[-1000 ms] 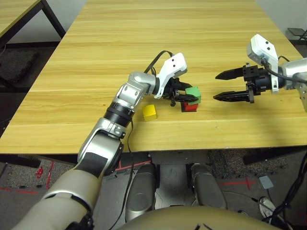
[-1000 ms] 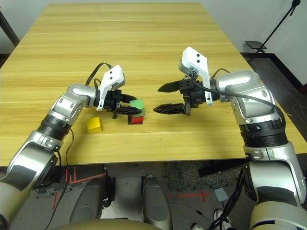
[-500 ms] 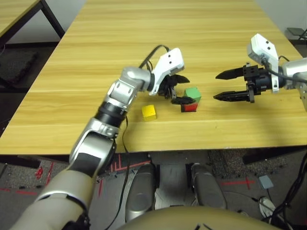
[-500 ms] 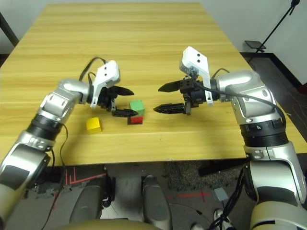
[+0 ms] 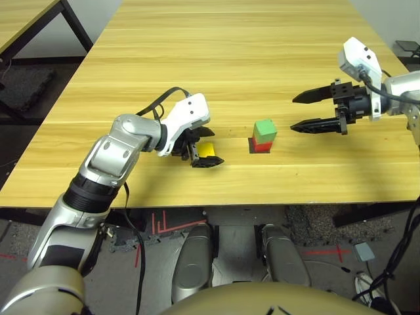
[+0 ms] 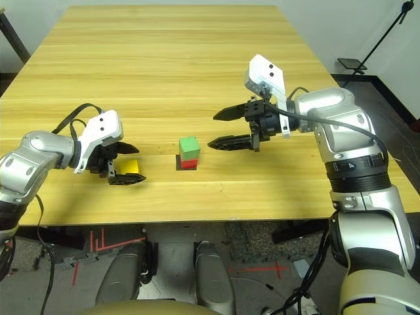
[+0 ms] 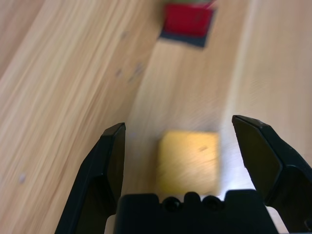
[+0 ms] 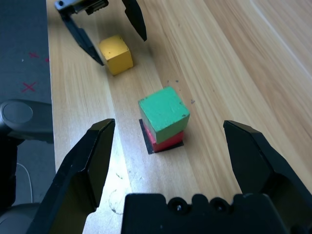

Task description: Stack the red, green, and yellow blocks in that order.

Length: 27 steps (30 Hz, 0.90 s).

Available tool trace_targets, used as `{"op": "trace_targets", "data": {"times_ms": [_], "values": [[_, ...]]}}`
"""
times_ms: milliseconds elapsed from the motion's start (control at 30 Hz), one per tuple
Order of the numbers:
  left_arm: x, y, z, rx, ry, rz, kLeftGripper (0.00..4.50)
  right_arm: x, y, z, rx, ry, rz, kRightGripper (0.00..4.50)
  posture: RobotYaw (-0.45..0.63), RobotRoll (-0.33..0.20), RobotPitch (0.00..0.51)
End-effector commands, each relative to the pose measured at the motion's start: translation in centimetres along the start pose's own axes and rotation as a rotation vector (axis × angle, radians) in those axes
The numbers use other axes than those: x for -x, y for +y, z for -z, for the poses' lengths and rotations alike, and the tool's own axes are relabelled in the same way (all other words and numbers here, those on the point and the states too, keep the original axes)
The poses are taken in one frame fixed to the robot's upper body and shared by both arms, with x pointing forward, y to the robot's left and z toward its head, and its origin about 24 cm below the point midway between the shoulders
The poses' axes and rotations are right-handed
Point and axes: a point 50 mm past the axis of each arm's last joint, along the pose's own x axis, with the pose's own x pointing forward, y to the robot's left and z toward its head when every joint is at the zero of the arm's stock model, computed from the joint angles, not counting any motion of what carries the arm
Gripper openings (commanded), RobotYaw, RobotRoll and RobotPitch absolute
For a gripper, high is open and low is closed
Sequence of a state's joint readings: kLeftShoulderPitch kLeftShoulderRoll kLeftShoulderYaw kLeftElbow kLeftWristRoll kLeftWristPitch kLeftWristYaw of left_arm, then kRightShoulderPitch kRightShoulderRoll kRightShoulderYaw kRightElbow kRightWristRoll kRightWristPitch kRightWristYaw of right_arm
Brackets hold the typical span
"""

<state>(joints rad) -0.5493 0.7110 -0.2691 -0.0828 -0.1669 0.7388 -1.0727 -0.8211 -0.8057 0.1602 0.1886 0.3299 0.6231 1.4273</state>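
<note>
The green block [image 5: 264, 128] sits on the red block [image 5: 261, 146], which rests on a flat black patch [image 7: 184, 39] near the table's front middle. Left of this stack, the yellow block [image 5: 207, 150] lies on the table between the fingers of my open left gripper [image 5: 203, 149]; the wrist view shows gaps on both sides of the yellow block [image 7: 189, 161]. My right gripper [image 5: 314, 111] hovers open to the right of the stack, pointing at it, with nothing held. In its wrist view the green block [image 8: 164, 112] lies ahead of the spread fingers.
The wooden table [image 5: 236, 52] stretches bare behind the blocks. Its front edge [image 5: 216, 197] runs close below the yellow block. A second table corner [image 5: 26, 20] stands at the far left, beyond a gap.
My left gripper let go of the green block, leaving it on the red one, and drew back left to straddle the yellow block. The right gripper has barely moved.
</note>
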Motion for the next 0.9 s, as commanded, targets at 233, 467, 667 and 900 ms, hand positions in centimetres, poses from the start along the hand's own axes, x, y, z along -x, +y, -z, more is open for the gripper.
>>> {"op": "trace_targets", "data": {"times_ms": [233, 467, 667, 900], "values": [[-1.0, -0.4, 2.4, -0.009, 0.084, 0.036, 4.47, 0.0, 0.1, -0.2, 0.005, 0.016, -0.001, 4.5, 0.22, -0.117, 0.092], [-0.8, -0.1, 0.4, -0.035, 0.025, -0.043, 2.5, -0.1, 0.1, -0.2, -0.003, 0.011, 0.002, 4.5, 0.22, -0.115, 0.093], [0.0, 0.1, -4.2, -0.072, -0.075, -0.063, 1.97, 0.1, 0.2, 0.0, -0.011, 0.011, 0.002, 4.5, 0.22, -0.111, 0.093], [0.4, 0.2, -9.9, -0.1, -0.136, 0.021, 1.97, 0.4, 1.0, 0.3, -0.003, 0.006, -0.051, 4.5, 0.21, -0.093, 0.094]]}}
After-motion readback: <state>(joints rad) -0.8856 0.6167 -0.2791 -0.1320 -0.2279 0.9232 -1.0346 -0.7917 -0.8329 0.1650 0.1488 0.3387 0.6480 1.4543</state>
